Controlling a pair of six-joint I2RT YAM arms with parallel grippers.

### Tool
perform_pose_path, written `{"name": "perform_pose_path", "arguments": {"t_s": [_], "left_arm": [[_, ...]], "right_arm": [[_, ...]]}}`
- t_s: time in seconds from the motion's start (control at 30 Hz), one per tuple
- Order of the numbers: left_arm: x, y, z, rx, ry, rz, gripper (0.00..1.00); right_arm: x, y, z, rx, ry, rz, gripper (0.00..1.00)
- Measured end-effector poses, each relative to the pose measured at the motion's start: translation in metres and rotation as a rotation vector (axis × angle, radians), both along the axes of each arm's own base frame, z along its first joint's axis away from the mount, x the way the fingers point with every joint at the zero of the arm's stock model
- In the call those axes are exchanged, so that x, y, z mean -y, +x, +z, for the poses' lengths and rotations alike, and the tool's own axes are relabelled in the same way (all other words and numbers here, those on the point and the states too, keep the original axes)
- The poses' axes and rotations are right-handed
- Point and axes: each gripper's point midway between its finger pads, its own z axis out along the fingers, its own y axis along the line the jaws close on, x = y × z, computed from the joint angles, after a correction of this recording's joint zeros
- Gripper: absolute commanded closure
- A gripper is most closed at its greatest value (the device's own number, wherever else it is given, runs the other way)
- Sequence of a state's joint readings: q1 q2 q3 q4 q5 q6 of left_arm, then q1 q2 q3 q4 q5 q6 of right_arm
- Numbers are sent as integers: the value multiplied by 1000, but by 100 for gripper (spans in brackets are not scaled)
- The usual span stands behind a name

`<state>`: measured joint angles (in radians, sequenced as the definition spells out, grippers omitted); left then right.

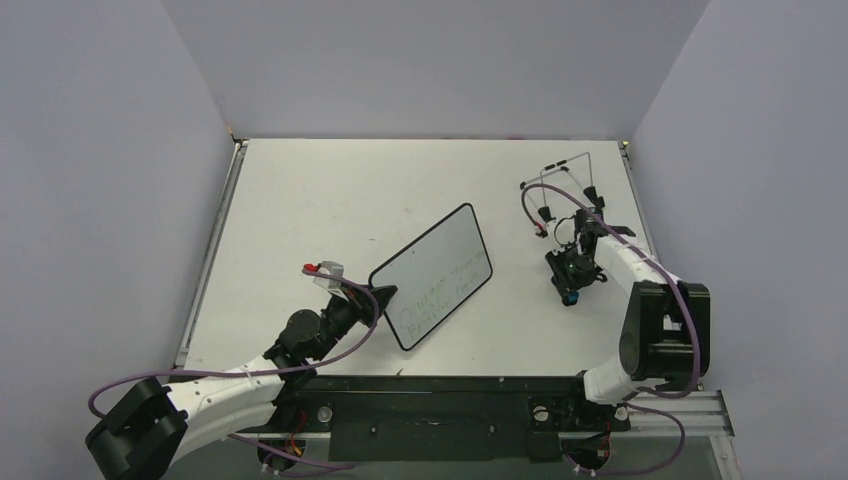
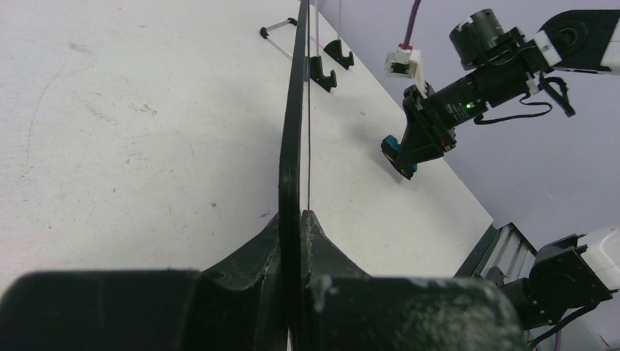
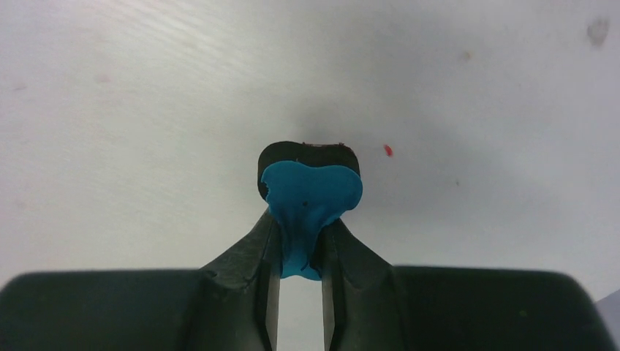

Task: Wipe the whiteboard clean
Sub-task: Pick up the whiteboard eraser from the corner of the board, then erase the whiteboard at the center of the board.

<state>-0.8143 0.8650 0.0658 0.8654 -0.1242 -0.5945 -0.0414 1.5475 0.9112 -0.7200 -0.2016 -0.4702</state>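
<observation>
A: Top view, quick. Where's the whiteboard (image 1: 432, 277)?

B: Middle of the desk (image 1: 330, 190), turned diagonally, green writing on its near half. Not wiped. The left end effector (image 1: 384, 293) is pressed together on the rim at the board's left edge.

A: Flat or lifted?

B: Can't tell from above. The right end effector (image 1: 570, 291) is right of the board and apart from it, pointing down at the desk with the blue eraser (image 1: 570, 298) at its tip. The wire stand (image 1: 566, 185) sits far right, with nothing on it.

A: Left wrist view?

B: Board edge-on, running away from the camera. Both fingers are clamped on its black rim, no gap. Beyond it on the right, the other arm has the eraser low at the desk.

A: Right wrist view?

B: Fingers pinching the eraser at its narrow waist. Blue lobe sticks out past the tips, black felt beneath it. Touching the desk or just above it, can't say.

A: So what's the step?

B: I'd call it the eraser pick, grip on, no wiping yet.

A: And next?

B: Likely raise the eraser and carry it left over the board. Then set the felt on the green writing and rub while the left holds the rim steady. The felt needs to face the board, and the pinch at the waist looks slim, so press gently.
</observation>
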Motion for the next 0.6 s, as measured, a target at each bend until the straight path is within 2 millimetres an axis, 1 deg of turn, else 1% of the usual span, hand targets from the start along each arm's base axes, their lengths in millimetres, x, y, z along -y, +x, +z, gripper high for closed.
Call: {"name": "perform_pose_path", "arguments": {"t_s": [0.03,0.07,0.13,0.2,0.23,0.33,0.4,0.53,0.6], "left_arm": [[0,0,0,-1,-1,0,100],[0,0,0,-3,-4,0,100],[0,0,0,-10,-10,3,100],[0,0,-1,-27,-23,6,100],[0,0,-2,-40,-32,8,100],[2,1,-6,-91,-67,13,100],[2,1,-9,-128,-94,18,100],[4,2,-13,-195,-140,26,100],[5,1,-15,-223,-159,25,100]], "right_arm": [[-5,1,5,17,12,37,100],[-15,-1,15,41,30,106,100],[-42,-5,34,97,69,272,100],[-84,-13,56,179,118,496,100],[-111,-20,70,234,149,625,100],[-165,-40,93,333,212,859,100],[-194,-50,102,362,234,967,100],[-241,-52,108,404,256,1075,100],[-259,-52,108,438,253,1098,100]]}}
